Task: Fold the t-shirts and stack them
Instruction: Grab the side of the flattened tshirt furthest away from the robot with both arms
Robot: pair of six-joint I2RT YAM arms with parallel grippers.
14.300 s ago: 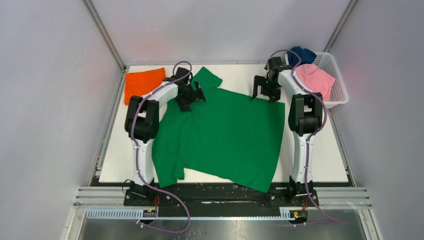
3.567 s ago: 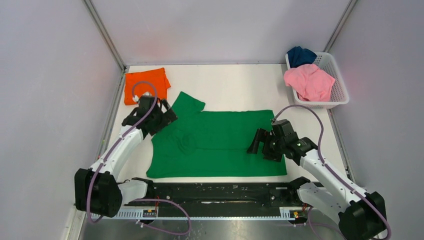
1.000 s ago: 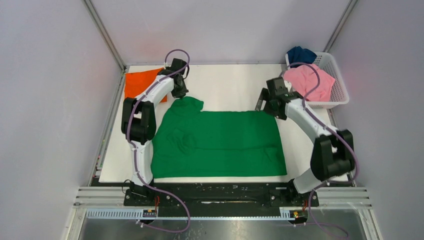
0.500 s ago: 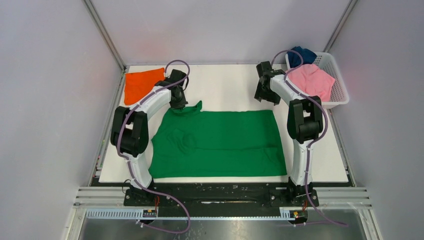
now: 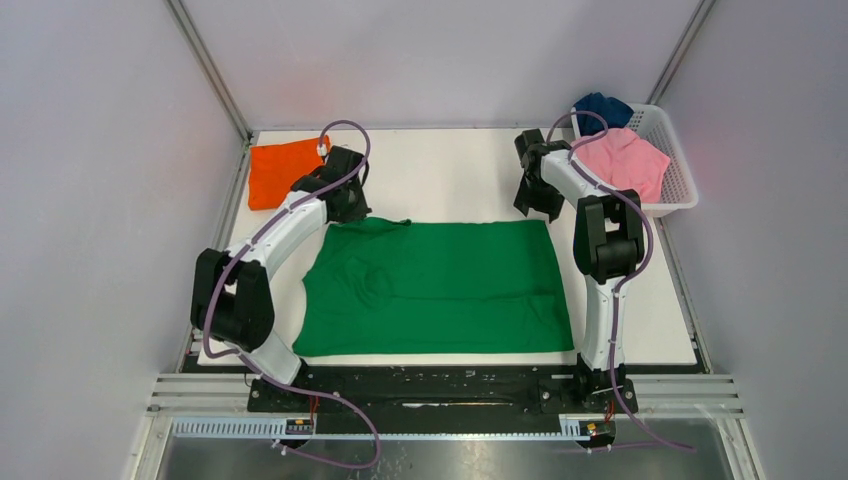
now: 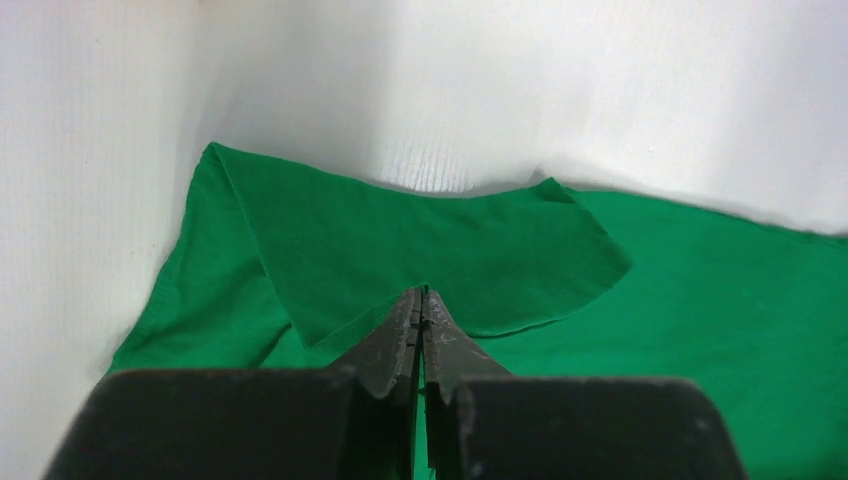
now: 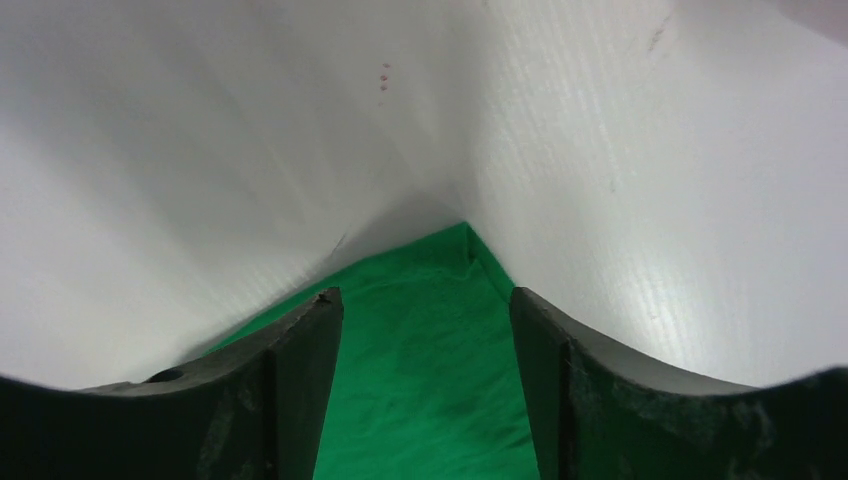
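Note:
The bright green t-shirt lies spread flat in the middle of the table. Its far-left sleeve is folded inward onto the body. My left gripper is at that corner, and in the left wrist view its jaws are shut with the sleeve's hem pinched at the tips. My right gripper hovers at the shirt's far-right corner. In the right wrist view it is open, with the green corner between the fingers. The orange t-shirt lies folded at the far left.
A white basket at the far right holds a pink t-shirt and a navy one. Grey walls enclose the table on three sides. The black rail with the arm bases runs along the near edge.
My left gripper has drawn the sleeve from sticking out at the far left to lying folded over the shirt. My right gripper has narrowed and settled over the far-right corner.

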